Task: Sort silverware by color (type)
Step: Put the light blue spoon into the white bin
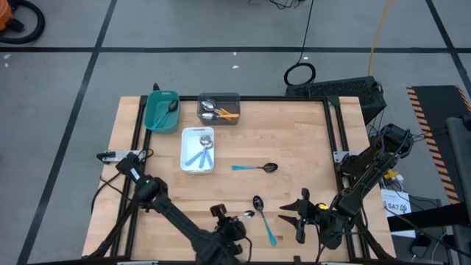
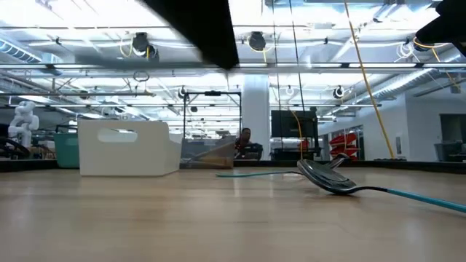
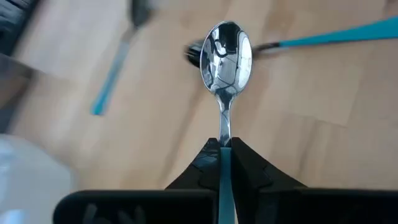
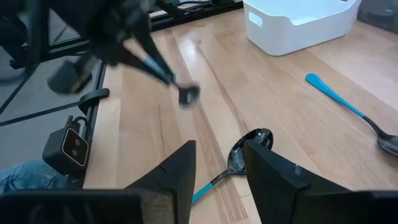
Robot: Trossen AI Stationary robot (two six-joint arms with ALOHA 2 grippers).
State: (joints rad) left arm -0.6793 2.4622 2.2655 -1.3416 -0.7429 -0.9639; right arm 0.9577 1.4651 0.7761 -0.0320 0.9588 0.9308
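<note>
Three trays at upper left of the high view: teal tray [image 1: 157, 118], grey tray [image 1: 218, 98], white tray [image 1: 197, 165]. Two blue-handled spoons lie loose on the table [image 1: 294, 132]: one mid-frame [image 1: 255, 168], long axis left-right, bowl rightward; one lower centre [image 1: 263, 218], bowl up-frame. Left gripper [image 3: 225, 148] pinches a third blue-handled spoon [image 3: 226, 53] by the handle (silver bowl forward). Right gripper [image 4: 219, 163] open, holding nothing.

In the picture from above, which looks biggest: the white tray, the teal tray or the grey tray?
1. White tray, biggest.
2. Teal tray and grey tray: these two look about alike, so I won't rank them.
</note>
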